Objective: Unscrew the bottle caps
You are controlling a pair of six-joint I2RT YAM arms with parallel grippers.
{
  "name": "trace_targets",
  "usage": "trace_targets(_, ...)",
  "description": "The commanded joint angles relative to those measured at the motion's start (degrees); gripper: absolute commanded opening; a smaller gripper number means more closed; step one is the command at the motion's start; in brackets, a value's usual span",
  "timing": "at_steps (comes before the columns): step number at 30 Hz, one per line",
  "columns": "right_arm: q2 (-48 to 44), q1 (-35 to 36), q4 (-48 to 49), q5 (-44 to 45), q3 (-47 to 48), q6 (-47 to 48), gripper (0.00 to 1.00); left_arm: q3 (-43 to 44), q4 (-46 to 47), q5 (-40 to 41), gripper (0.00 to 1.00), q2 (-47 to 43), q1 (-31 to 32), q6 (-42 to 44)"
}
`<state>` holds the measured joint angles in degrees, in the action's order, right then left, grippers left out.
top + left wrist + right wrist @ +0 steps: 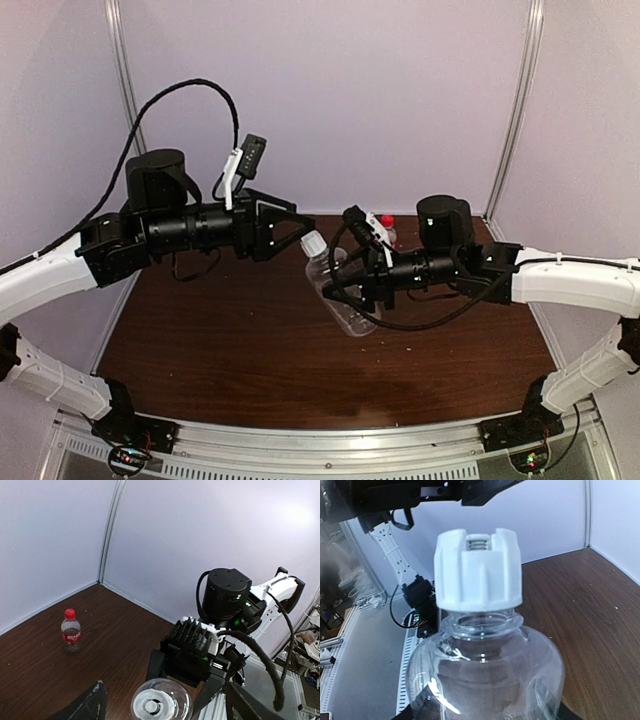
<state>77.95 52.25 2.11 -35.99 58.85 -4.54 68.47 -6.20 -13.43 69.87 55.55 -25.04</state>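
One plain bottle [347,300] hung above the middle of the counter [200,340], clamped by the right end effector [360,287], neck tilted toward the far-left corner. Its white cap [313,243] faced the nearer left end effector [296,231], which was spread wide, empty, and seemingly just short of it.

Overhead from behind, wrist views close, all apparently sharing the plain bottle [485,675].
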Motion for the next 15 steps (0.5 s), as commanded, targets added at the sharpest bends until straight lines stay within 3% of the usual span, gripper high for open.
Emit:
trace_targets(1,-1.85,-0.22,2.76,-11.51,-0.58,0.47,0.46,-0.98,0.86,-12.77,0.85,-2.23,-1.77,7.15)
trace_targets(8,-0.28,-0.2,5.84,-23.83,0.26,-1.94,0.5,-4.21,8.62,-27.51,0.86,-3.65,-5.74,7.51)
trace_targets(15,1.31,-0.18,9.16,-29.89,0.8,-5.18,0.51,-4.07,13.7,-35.65,0.86,-0.95,-6.15,7.17)
